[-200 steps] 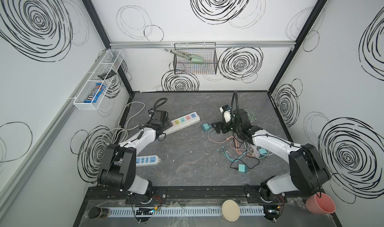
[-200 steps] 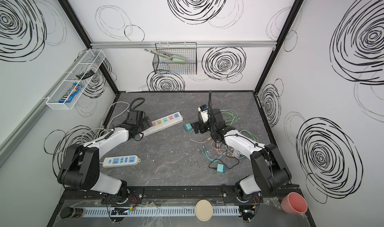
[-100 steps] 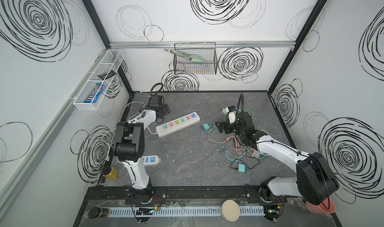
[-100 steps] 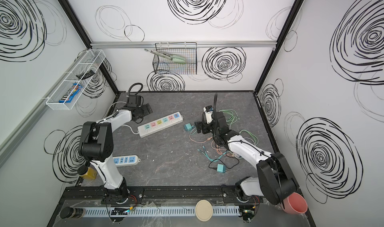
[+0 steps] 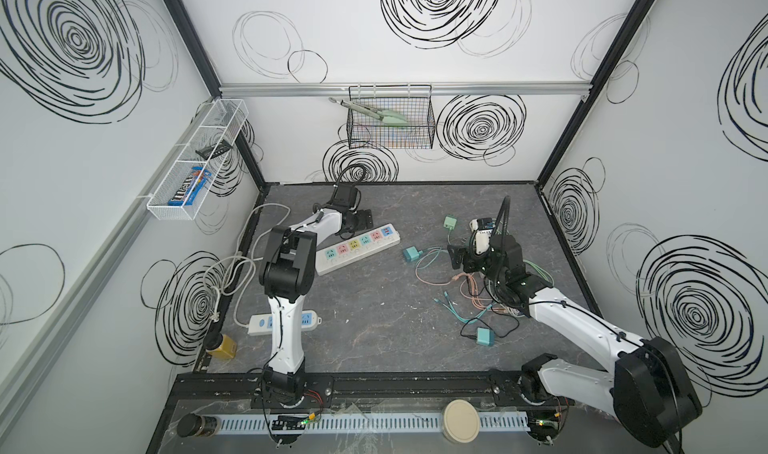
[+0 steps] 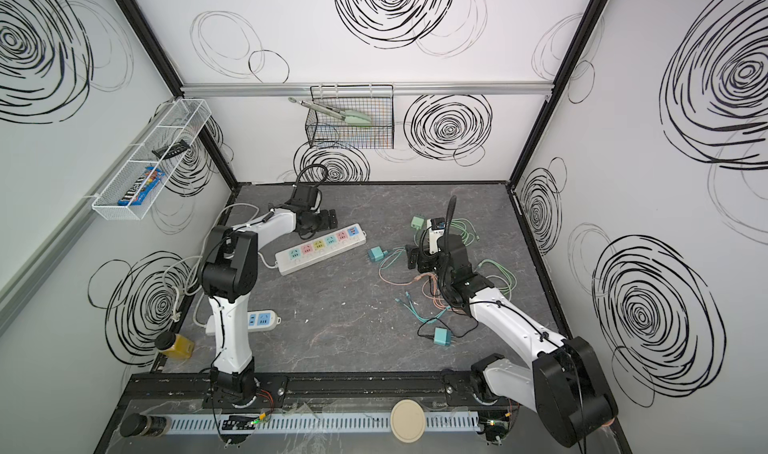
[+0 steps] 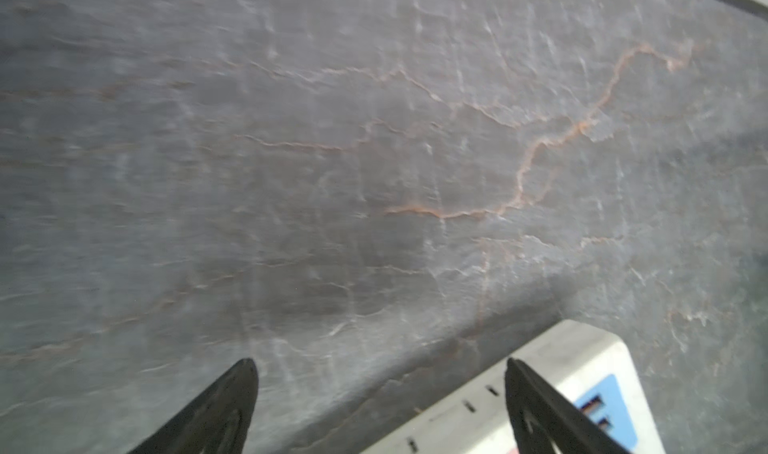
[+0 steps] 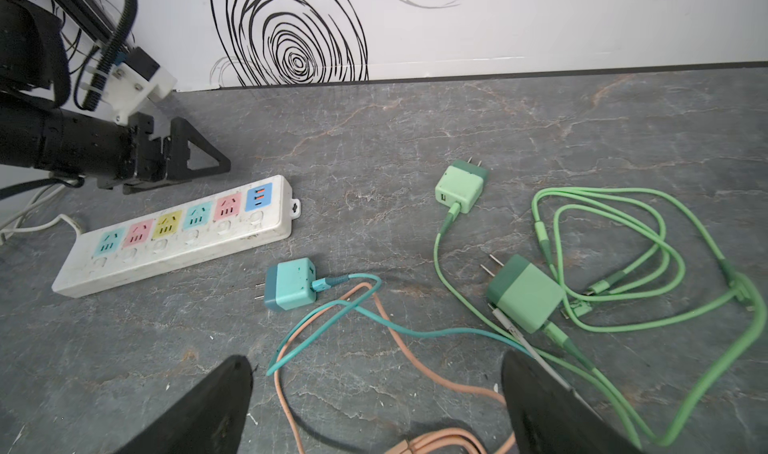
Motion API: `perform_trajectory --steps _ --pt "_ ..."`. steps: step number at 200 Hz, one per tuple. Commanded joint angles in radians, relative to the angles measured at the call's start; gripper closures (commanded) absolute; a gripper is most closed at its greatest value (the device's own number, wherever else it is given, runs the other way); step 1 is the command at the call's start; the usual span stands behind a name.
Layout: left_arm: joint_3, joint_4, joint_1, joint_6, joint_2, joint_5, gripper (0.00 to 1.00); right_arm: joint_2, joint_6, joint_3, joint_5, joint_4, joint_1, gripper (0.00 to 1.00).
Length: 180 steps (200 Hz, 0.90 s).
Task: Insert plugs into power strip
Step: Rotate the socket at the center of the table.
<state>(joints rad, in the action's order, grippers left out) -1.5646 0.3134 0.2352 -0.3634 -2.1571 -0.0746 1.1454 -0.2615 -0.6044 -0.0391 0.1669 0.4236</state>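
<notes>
1. White walls (image 5: 374, 36) on three sides, covered in black scribbled spirals.
2. Black posts (image 5: 190, 45) run up both back corners; a metal rail (image 5: 498, 89) crosses the back wall.
3. Black wire basket (image 5: 390, 136) hangs from the rail, green tongs (image 5: 370, 111) resting at its top.
4. White wire shelf (image 5: 195, 161) on the left wall holds a candy packet (image 5: 189, 186) and a dark item, too small to tell.
5. Floor (image 5: 374, 315): dark grey stone look, thin orange veins.
6. Front edge: black frame (image 5: 395, 383), white slotted strip (image 5: 374, 423), beige disc (image 5: 460, 420), dark jar (image 5: 195, 425).
7. Yellow jar (image 5: 222, 345) at the floor's front left corner.
8. Light even and bright, shadows soft.
</notes>
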Motion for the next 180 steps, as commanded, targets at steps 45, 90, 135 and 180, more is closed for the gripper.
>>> perform_trajectory --steps 45,90,135,180 --pt "-0.011 0.000 0.145 0.035 -0.034 -0.119 0.04 -0.073 -0.009 0.038 -0.040 -0.026 -0.025 0.03" --pt "0.031 -0.027 0.273 0.029 -0.021 -0.154 0.04 -0.076 -0.006 0.042 -0.032 -0.025 -0.027 0.03" --pt "0.052 -0.017 0.352 0.059 0.046 -0.157 0.04 -0.064 0.009 0.051 0.019 0.013 -0.028 0.03" --pt "0.122 -0.067 0.288 -0.009 0.220 -0.121 0.04 -0.003 0.076 0.029 0.184 0.066 -0.016 0.03"
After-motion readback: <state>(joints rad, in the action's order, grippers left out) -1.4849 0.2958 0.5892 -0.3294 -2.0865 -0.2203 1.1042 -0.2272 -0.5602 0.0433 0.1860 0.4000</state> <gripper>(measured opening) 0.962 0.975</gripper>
